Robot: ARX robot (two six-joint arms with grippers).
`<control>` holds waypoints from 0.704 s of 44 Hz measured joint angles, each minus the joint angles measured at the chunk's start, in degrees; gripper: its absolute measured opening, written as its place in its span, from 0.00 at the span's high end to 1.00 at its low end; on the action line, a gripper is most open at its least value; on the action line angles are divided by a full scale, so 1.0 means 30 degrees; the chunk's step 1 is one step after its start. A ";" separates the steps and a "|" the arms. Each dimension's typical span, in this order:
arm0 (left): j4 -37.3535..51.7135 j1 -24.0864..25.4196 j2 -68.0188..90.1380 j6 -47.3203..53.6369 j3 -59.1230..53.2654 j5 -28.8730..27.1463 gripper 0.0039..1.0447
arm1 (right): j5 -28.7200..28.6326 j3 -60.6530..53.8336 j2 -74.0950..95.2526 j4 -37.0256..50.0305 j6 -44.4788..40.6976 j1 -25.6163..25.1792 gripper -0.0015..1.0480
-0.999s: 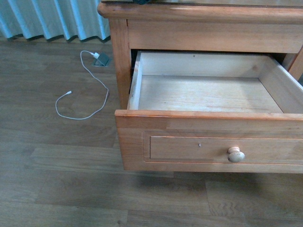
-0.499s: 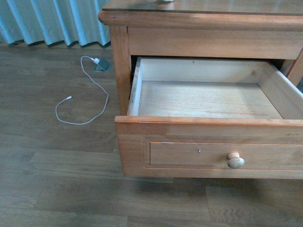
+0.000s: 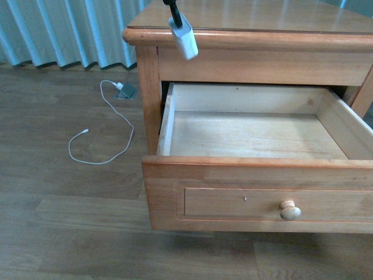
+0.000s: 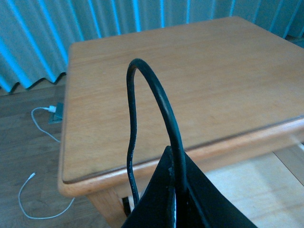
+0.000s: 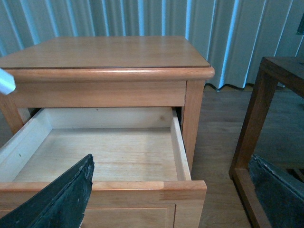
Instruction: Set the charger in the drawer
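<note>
The white cube charger [image 3: 184, 39] hangs in front of the nightstand's top edge, above the open drawer's left back corner. Its black looped cable [image 4: 159, 97] rises from my left gripper [image 4: 174, 167], which is shut on the cable. The cube itself is hidden in the left wrist view. The drawer [image 3: 250, 135] is pulled out, its pale wood inside is bare, and it has a round pale knob [image 3: 289, 210] on the front. My right gripper [image 5: 171, 199] is open, in front of the drawer's right front corner [image 5: 190, 187]. The charger's edge shows at that view's border [image 5: 5, 81].
A long thin white cable [image 3: 106, 125] lies on the wood floor left of the nightstand, running to a floor socket [image 3: 126, 90]. The nightstand top [image 4: 190, 80] is bare. A dark wooden frame [image 5: 251, 137] stands to the nightstand's right. Curtains hang behind.
The charger has come into the front view from above, and now hangs over the drawer's left rear. The nightstand sits lower in the picture than before.
</note>
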 joint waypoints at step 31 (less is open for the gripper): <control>0.0313 -0.1457 0.6317 -0.3002 0.2681 0.2958 0.96 | 0.0000 0.0000 0.0000 0.0000 0.0000 0.0007 0.08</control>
